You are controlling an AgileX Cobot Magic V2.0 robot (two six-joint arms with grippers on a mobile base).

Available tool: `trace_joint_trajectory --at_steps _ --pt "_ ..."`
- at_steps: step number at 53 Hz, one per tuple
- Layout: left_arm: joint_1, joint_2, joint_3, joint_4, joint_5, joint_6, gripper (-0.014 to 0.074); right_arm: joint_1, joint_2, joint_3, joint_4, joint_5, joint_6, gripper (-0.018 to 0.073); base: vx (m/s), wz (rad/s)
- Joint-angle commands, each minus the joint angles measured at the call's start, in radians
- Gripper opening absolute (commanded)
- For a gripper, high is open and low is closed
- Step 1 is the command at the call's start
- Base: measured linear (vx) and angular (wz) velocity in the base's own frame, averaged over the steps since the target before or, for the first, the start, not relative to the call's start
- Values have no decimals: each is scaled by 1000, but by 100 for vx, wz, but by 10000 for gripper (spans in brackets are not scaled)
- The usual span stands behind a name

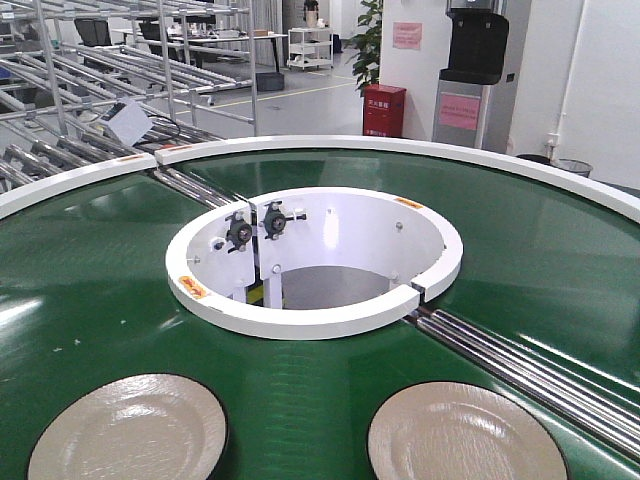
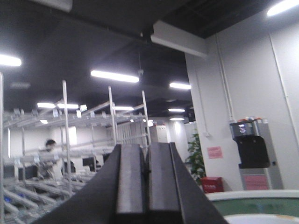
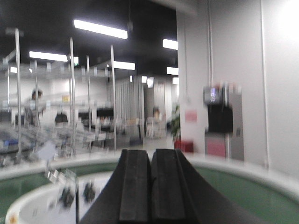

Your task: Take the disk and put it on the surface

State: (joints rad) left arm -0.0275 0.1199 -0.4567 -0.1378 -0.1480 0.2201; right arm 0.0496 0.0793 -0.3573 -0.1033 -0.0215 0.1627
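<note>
Left wrist view shows the left claw with its two dark fingers pressed together, pad against pad, pointing out toward the room. Right wrist view shows the right claw in the same state, its fingers lying flat against each other; this picture is blurred.

In the exterior front-facing view, two pale round disks lie flat on the green belt at the near edge. The left disk and the right disk are well apart from each other, and the lower border of the picture cuts both.

Behind the disks stands the white inner ring of the conveyor, open in the middle. Shiny metal rollers cross the belt from the right side of this ring toward the near right corner. Farther back the white outer rim curves around the belt.

Beyond the rim, a red box stands on the floor beside a dark water dispenser. A green plant is behind the box, and metal racks fill the left side of the hall.
</note>
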Motion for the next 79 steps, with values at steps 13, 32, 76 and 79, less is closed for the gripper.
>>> trace_joint_trajectory --at_steps 13,32,76,79 --pt "-3 568 -498 -4 190 -10 -1 -3 508 -478 -23 -64 -37 -6 0 0" --pt "-3 771 -547 -3 202 -60 17 -3 721 -516 -21 -60 -34 2 0 0" --pt "-6 776 -549 -35 307 -70 602 -3 717 -516 -2 -72 -25 705 0 0" --pt "-6 778 -549 -73 364 -74 588 -3 717 -526 47 -3 7 686 0 0"
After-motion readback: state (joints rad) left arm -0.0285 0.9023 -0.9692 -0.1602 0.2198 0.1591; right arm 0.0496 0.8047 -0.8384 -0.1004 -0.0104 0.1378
